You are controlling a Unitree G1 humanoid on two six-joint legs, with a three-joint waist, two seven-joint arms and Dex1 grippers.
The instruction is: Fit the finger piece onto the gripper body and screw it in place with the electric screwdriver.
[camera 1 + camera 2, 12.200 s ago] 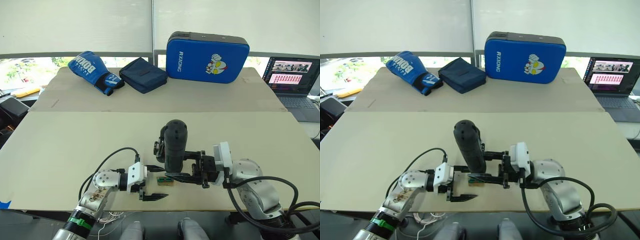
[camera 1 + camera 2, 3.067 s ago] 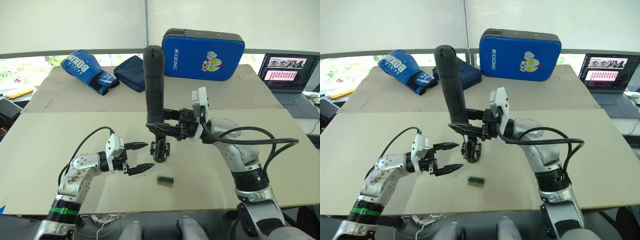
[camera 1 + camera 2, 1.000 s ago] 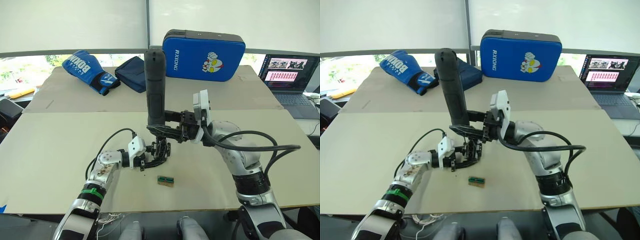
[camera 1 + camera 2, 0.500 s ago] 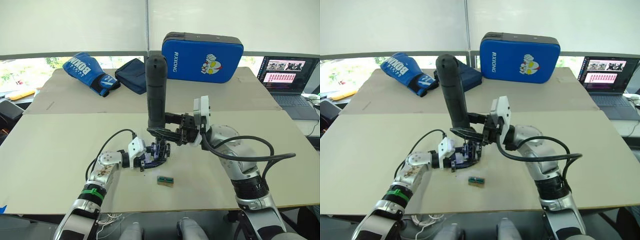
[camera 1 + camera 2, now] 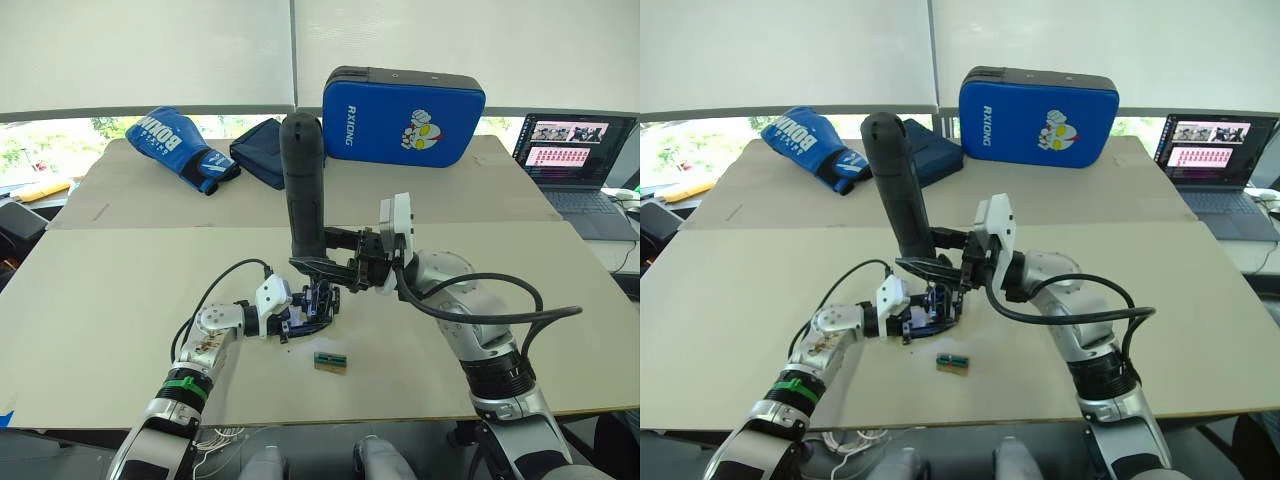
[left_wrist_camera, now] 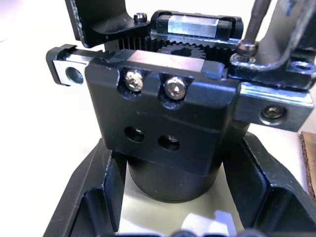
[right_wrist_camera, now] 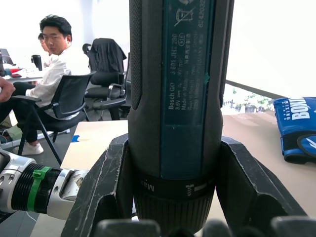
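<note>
Right gripper clamps electric screwdriver; left gripper grips gripper body. Bit seating unclear, tilt probably risks cam-out.

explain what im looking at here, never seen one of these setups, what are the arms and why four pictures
It is a two-armed robot at a table. Two pictures come from cameras on its head, looking down over both arms; the other two come from a camera on each wrist. The right gripper clamps an electric screwdriver upright, bit pointing down. The left gripper grips the gripper body, a black block with silvery screws, right under that bit. A small green-topped block lies loose on the table nearby. Farther back are a blue boxing glove, a blue pad and a laptop.
</note>
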